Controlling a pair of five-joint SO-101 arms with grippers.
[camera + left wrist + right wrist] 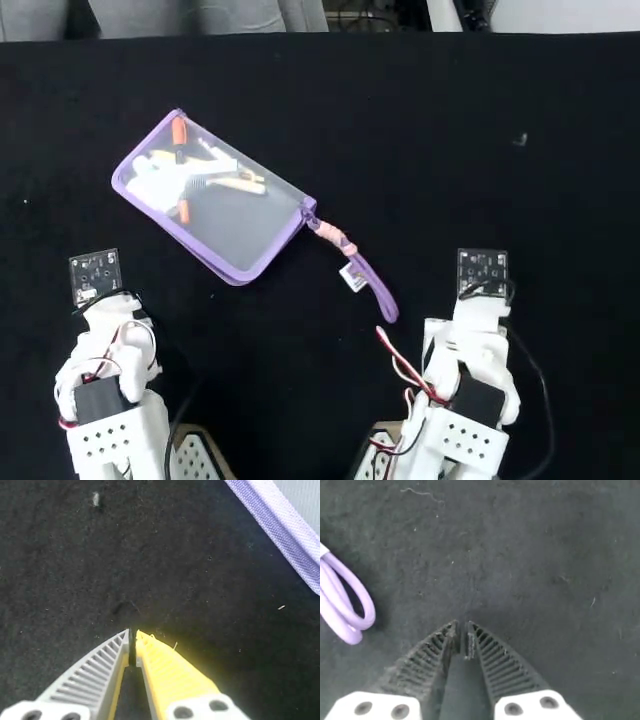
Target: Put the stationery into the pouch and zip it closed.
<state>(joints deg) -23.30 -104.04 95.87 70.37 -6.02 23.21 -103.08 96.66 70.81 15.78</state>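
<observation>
A clear pouch [215, 195] with purple trim lies tilted on the black table, left of centre. Several pens and other stationery [195, 175] lie inside it. Its zipper pull [309, 208] sits at the right corner, and a purple wrist strap [365, 280] trails toward the right arm. My left gripper [132, 635] is shut with nothing in it, low over bare cloth, and the pouch's purple edge [285, 527] lies a short way off. My right gripper [462, 627] is also shut and holds nothing, with the strap's loop [347, 605] off to one side.
Both arms sit folded back at the near edge of the table, the left arm [105, 385] below the pouch and the right arm [470, 370] below the strap's end. Black cloth [480, 150] covers the whole table.
</observation>
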